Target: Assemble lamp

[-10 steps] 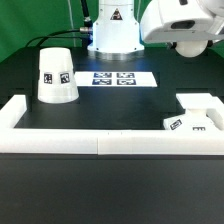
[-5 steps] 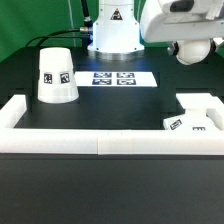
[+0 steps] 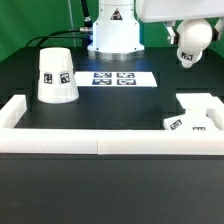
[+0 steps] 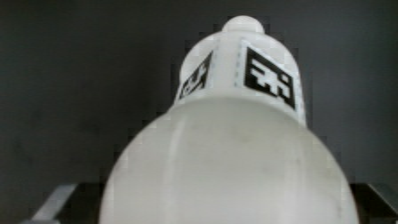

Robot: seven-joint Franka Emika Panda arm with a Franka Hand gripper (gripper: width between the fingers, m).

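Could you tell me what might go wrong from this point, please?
The bulb is held high above the table, so a slip could drop it. The base sits tight in the corner of the border rail, so lowering the bulb there might bump the rail.

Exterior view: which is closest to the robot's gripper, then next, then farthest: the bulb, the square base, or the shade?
1. Bulb: held in the gripper, raised above the table at the exterior view's right.
2. Base: on the table, same side.
3. Shade: far across, at the exterior view's left.
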